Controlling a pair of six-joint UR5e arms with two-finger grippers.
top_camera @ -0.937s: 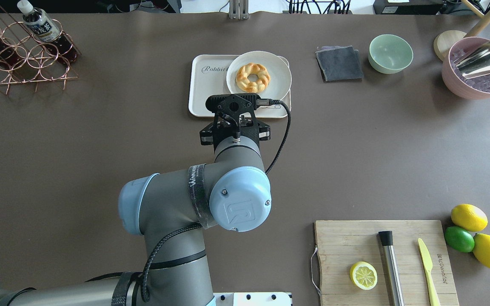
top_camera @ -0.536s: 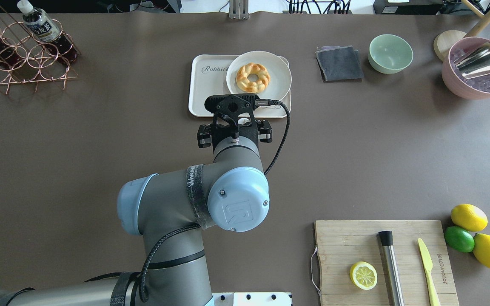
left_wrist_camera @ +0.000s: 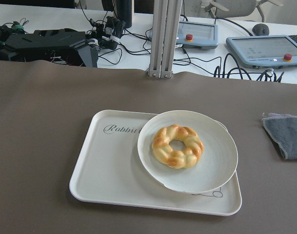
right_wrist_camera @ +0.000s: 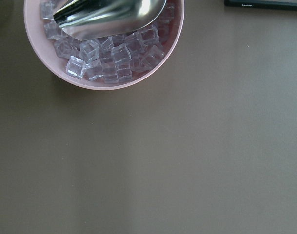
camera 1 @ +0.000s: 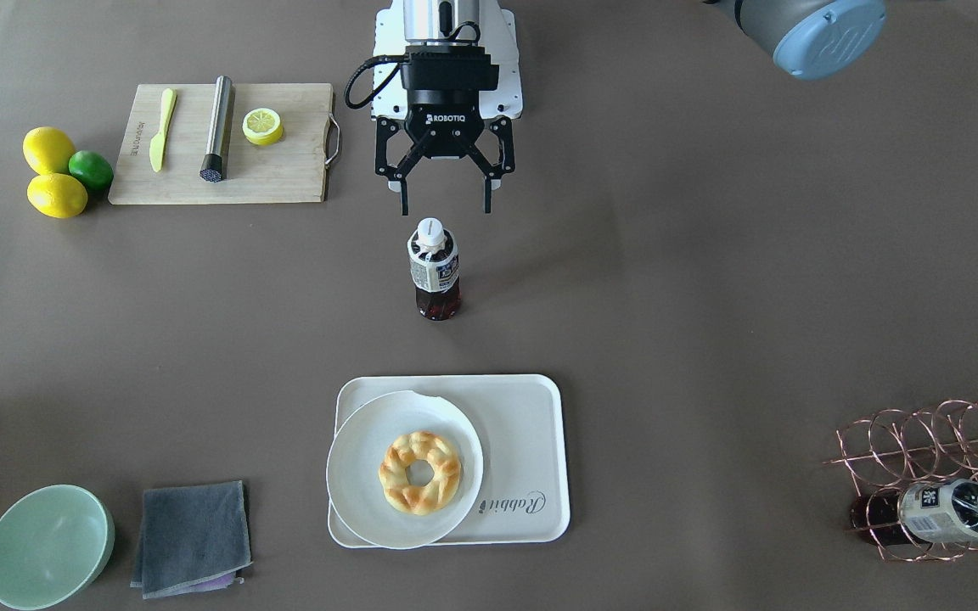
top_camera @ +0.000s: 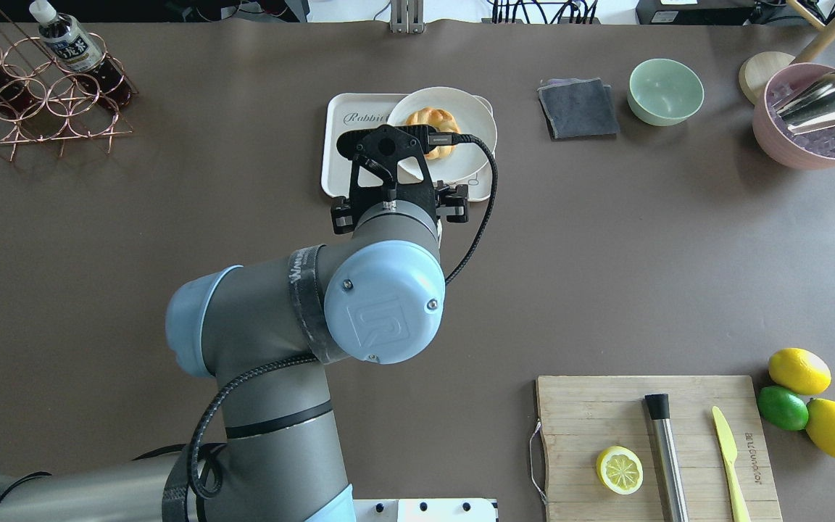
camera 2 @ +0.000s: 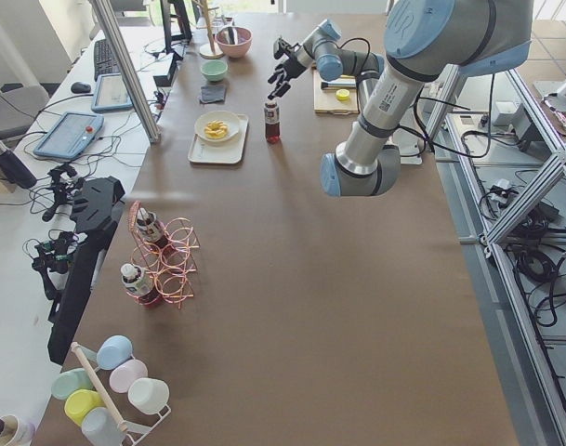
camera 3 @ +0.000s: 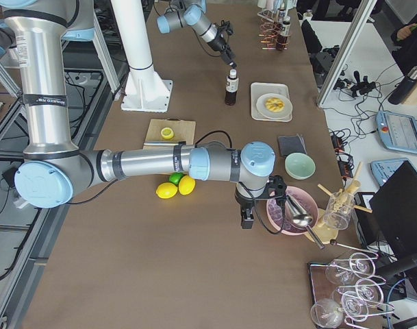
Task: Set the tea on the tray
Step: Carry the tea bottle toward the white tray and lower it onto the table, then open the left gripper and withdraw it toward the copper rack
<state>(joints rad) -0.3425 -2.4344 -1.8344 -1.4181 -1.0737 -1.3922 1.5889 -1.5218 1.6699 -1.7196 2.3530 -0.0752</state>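
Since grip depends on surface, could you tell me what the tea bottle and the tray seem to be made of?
The tea bottle looks like clear glossy plastic: the dark drink shows through. The tray seems matte cream plastic, with a smooth moulded rim and rounded corners.

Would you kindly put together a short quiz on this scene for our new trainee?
1. True or false: the tea stands on the tray.
2. The left tool is: A open, B shut on the tea, C hidden.
3. What food lies on the plate?
Key: 1 false, it stands upright on the table, short of the tray; 2 A; 3 a braided bread ring.
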